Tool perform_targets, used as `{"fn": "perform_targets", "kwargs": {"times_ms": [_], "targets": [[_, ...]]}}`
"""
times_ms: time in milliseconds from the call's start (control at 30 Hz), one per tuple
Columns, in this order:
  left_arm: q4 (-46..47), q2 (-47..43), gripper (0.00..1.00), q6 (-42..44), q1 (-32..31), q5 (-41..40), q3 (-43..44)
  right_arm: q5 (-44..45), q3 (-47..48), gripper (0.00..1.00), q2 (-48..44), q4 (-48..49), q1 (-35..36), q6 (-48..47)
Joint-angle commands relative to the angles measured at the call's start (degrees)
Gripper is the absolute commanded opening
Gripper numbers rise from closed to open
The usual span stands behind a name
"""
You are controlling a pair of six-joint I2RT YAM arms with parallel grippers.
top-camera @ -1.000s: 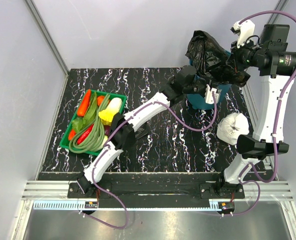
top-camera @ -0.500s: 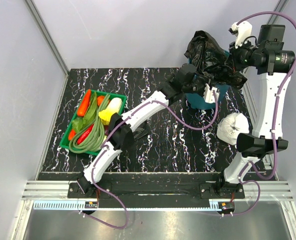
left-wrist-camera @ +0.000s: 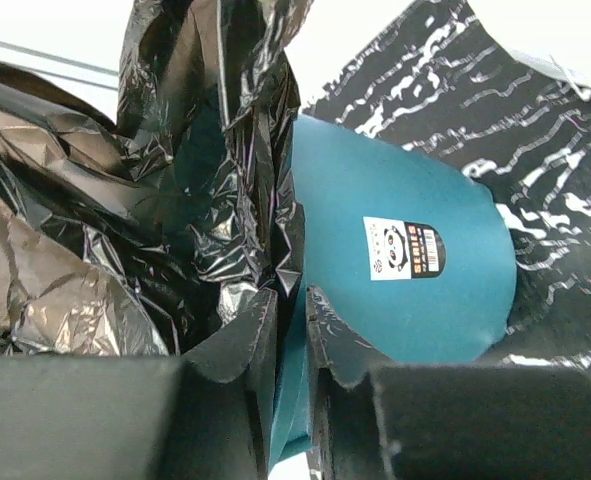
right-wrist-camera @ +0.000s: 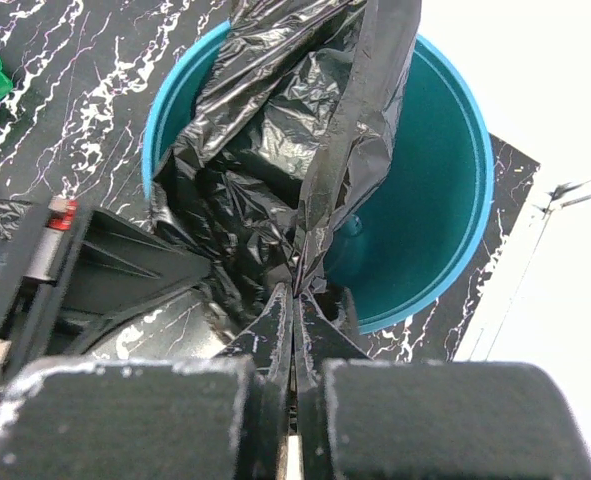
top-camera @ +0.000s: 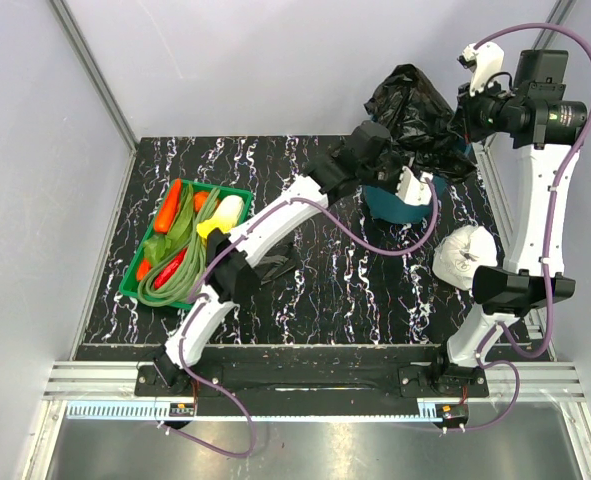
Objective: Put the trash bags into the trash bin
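The teal trash bin (top-camera: 397, 207) stands at the far right of the table, tilted. My left gripper (top-camera: 407, 186) is shut on its rim; in the left wrist view the jaws (left-wrist-camera: 293, 325) pinch the teal wall (left-wrist-camera: 405, 260) between them. A large black trash bag (top-camera: 415, 105) hangs crumpled over the bin's mouth. My right gripper (top-camera: 467, 112) is shut on the bag's film above the bin; in the right wrist view the jaws (right-wrist-camera: 295, 300) clamp the bag (right-wrist-camera: 275, 150), which drapes into the bin's opening (right-wrist-camera: 430, 200). A small dark bundle (top-camera: 281, 266) lies under the left arm; I cannot tell what it is.
A green tray (top-camera: 133, 288) of vegetables sits at the left of the table. A white crumpled bag (top-camera: 465, 255) lies near the right arm. Grey walls close in the back and both sides.
The left gripper has drawn the bin's rim toward the left and the bin now tilts. The right gripper has stayed nearly still with the bag.
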Motion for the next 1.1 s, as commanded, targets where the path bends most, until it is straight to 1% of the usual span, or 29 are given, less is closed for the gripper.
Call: {"fn": "perform_targets", "kwargs": {"times_ms": [0,167,300,433,600,800,933,1067], "targets": [[-8.4,-8.0,0.00,2.1,0.1,-4.8,3.4,-1.2,-1.5,0.00,-0.8,3.2,-0.2,2.2],[-16.1,-11.5,0.00,2.0,0.2,-6.2,2.9,-2.7,-2.9,0.00,-0.9,3.7,-0.2,3.8],[-21.0,-15.1,0.00,1.7,0.0,-7.6,0.8,-4.2,-4.2,0.00,-2.0,4.0,-0.2,4.5],[-25.1,-20.4,0.00,-0.5,0.1,-8.1,-4.9,-6.0,-8.1,0.00,-4.2,5.5,-0.1,5.9],[-23.8,-28.7,0.00,-5.6,-0.6,-7.4,-17.7,-7.6,-16.3,0.00,-8.6,8.7,0.5,7.6],[-22.9,-35.9,0.00,-10.0,-4.3,-9.4,-30.8,-8.8,-24.3,0.00,-13.4,11.7,2.9,8.0],[-22.2,-38.6,0.00,-13.1,-6.3,-11.1,-35.4,-9.3,-28.0,0.00,-16.2,13.3,3.6,8.4],[-22.4,-39.7,0.00,-14.9,-8.1,-13.8,-36.0,-9.4,-29.6,0.00,-17.6,13.2,3.7,8.8]]}}
